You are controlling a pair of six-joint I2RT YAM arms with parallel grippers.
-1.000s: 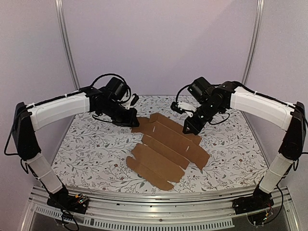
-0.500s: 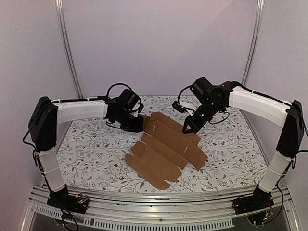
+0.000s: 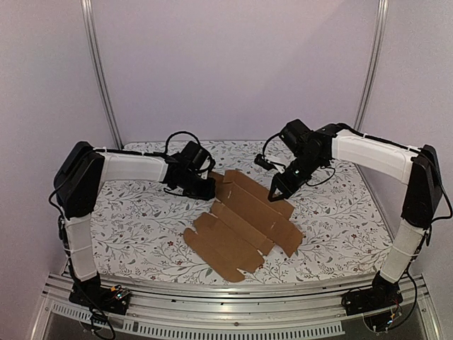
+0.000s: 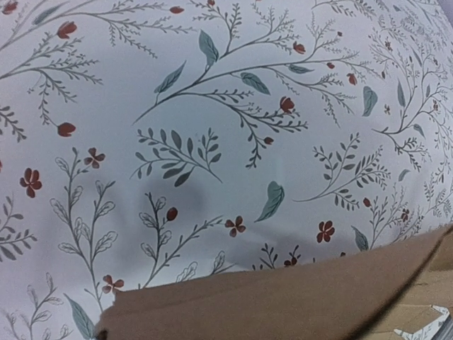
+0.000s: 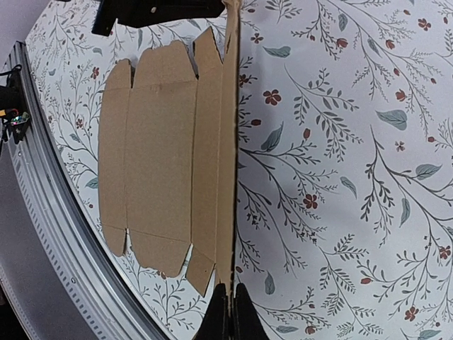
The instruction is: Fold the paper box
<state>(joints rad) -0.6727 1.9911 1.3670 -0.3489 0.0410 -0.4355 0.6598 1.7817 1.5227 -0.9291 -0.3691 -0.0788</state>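
Shifted since the earlier frame: left gripper [image 3: 207,190], drawn in against the sheet's far-left corner; its jaws cannot be told, being out of view. Paper box [image 3: 244,219]: flat die-cut sheet, mid-bench [image 3: 127,219], far long edge raised. Right gripper [image 3: 274,195]: jaws together, pinching that raised edge. Advice: hold the pinch firm, brace the left corner, and turn the panel squarely along its crease.
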